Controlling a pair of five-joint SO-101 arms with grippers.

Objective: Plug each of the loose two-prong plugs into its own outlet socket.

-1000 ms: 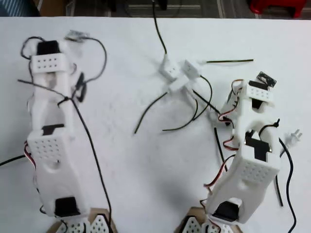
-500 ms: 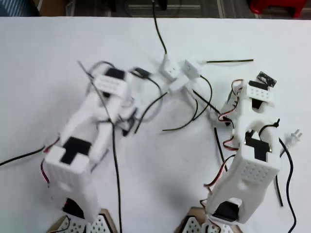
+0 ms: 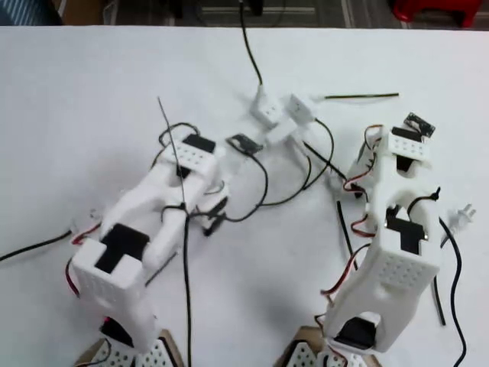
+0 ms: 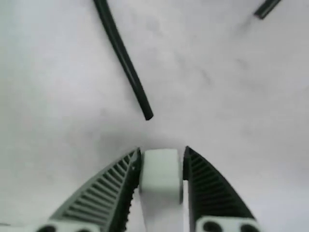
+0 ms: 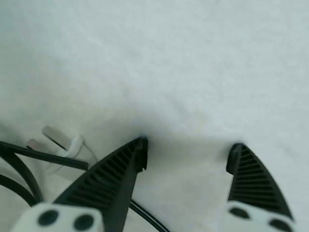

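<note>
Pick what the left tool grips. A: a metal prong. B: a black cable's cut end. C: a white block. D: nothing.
C: the left wrist view shows the left tool closed on a white block, with the black cable end lying apart from it.

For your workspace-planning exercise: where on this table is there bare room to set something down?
Free: the far-left corner of the table, beyond the left arm; also the front strip between it and the right arm. Crowded: around the outlet sockets, tangled with black cables.
</note>
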